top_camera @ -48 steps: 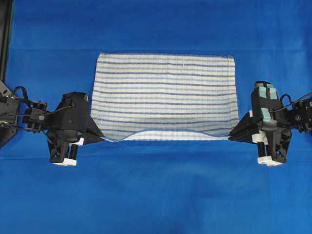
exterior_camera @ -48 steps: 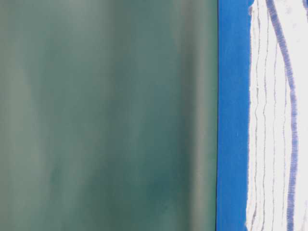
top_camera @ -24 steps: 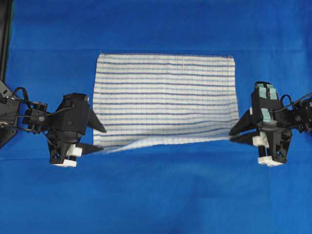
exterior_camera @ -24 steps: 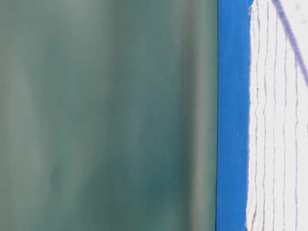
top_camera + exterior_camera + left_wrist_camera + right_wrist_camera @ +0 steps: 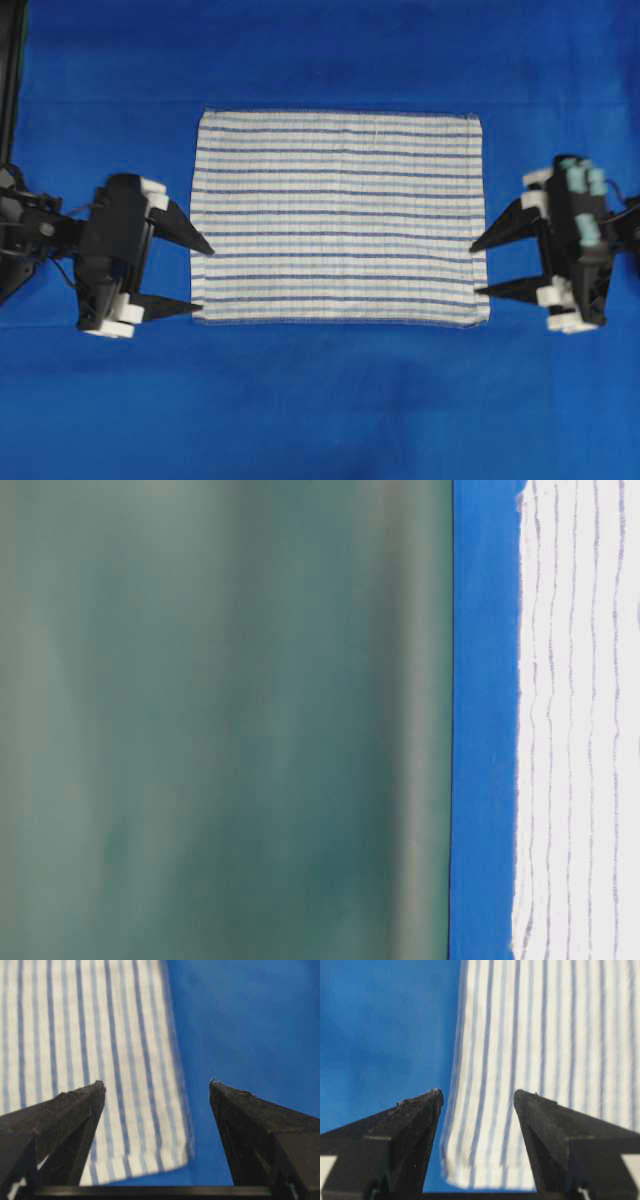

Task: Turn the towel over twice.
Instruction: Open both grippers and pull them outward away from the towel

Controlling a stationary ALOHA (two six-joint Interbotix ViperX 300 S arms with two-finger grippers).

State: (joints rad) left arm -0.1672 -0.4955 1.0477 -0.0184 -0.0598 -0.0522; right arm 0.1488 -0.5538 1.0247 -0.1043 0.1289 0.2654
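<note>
With both sets of jaws spread wide and empty, I log this as a release point between flips.

Item: the towel, striped white, flat and square on the blue cloth, no folds or lifted corners visible.

Item: left gripper, at the towel's left edge near its near corner, holding nothing; in its wrist view the corner lies between the fingers.

Item: right gripper, mirrored at the right edge, likewise holding nothing.

Step in hand, by my judgement: one turn laid down; I cannot tell which.

Next move calls for: drawing both open grippers back outward, away from the towel, leaving it flat.

Obstructions: none on the cloth. Risk: a finger catching and skewing the towel.
</note>
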